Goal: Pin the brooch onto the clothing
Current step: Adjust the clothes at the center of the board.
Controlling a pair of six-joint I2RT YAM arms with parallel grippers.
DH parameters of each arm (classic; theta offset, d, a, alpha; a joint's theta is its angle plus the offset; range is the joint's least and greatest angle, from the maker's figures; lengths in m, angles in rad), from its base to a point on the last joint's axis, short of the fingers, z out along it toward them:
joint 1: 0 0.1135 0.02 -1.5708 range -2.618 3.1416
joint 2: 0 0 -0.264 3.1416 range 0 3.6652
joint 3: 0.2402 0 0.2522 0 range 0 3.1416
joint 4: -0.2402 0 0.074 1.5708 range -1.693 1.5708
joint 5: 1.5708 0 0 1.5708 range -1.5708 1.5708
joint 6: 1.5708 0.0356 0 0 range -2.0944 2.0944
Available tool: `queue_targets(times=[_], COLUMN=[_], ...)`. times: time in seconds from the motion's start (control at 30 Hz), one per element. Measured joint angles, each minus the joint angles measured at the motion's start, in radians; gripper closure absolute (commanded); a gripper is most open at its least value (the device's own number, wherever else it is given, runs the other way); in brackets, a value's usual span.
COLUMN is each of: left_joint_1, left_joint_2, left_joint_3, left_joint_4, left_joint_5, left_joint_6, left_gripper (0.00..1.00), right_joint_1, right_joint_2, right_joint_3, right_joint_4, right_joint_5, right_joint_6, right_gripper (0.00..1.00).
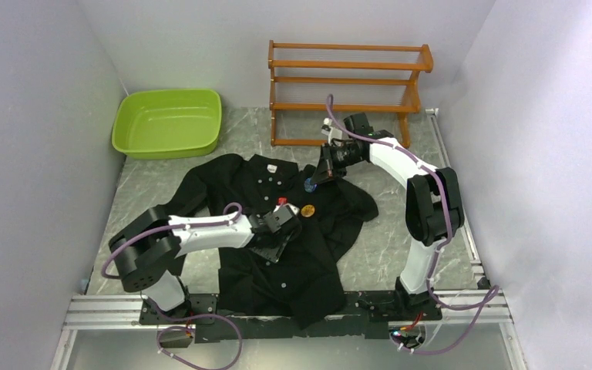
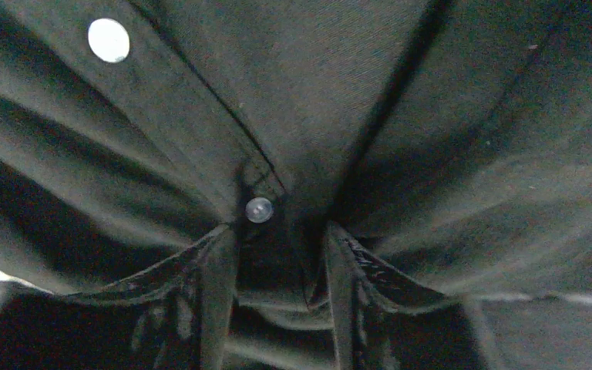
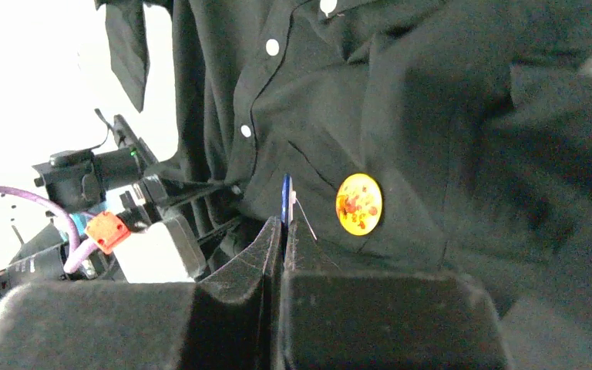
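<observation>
**Limp cloth, small hard badge: handling notes**

The clothing point(image 1: 301, 270) is spread over the middle of the table point(image 1: 393, 247), its hem reaching the near edge. The brooch point(image 3: 358, 203) is seen lying face up on the chest panel, on the half nearer the table's right edge.

The left gripper point(image 2: 277, 231) is opening at a fold of the clothing at the placket, with a small button point(image 2: 259, 209) just above the fingertips. Ridges of cloth are drawn in toward the fingers point(image 2: 216, 293).

The right gripper point(image 3: 283, 227) is pressed together on a thin blue piece point(image 3: 285, 196) held edge-on, with a bare metal pin point(image 3: 306, 220) slanting beside it. The piece is near the brooch but apart from it. Whether the two belong together cannot be told.

Handling, as judged:
- The fabric is taken to be light and limp, so it is likely to slide and bunch rather than resist a push. A raised, tensioned fold is wanted where the pin enters.
- The brooch is taken to be light, rigid and glossy, so it is probably slippery across its face. It is better gripped by the rim than flat.
- The pin looks thin and easily bent — sideways load is to be avoided
</observation>
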Motion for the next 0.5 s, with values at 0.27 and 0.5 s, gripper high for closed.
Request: queue_targets(times=[0.27, 0.5], left_joint_1=[0.001, 0.124], left_joint_2=[-0.206, -0.332], left_joint_3=[-0.013, 0.056], left_joint_4=[-0.155, -0.033], left_joint_5=[0.003, 0.106], left_joint_6=[-0.016, -0.005], left_gripper=[0.10, 0.19], right_joint_1=[0.070, 0.123], right_joint_2=[0.101, 0.169], right_joint_3=[0.087, 0.146], right_joint_4=[-0.097, -0.137], right_joint_5=[-0.049, -0.089], right_joint_6=[-0.059, -0.077], right_gripper=[1.00, 1.00])
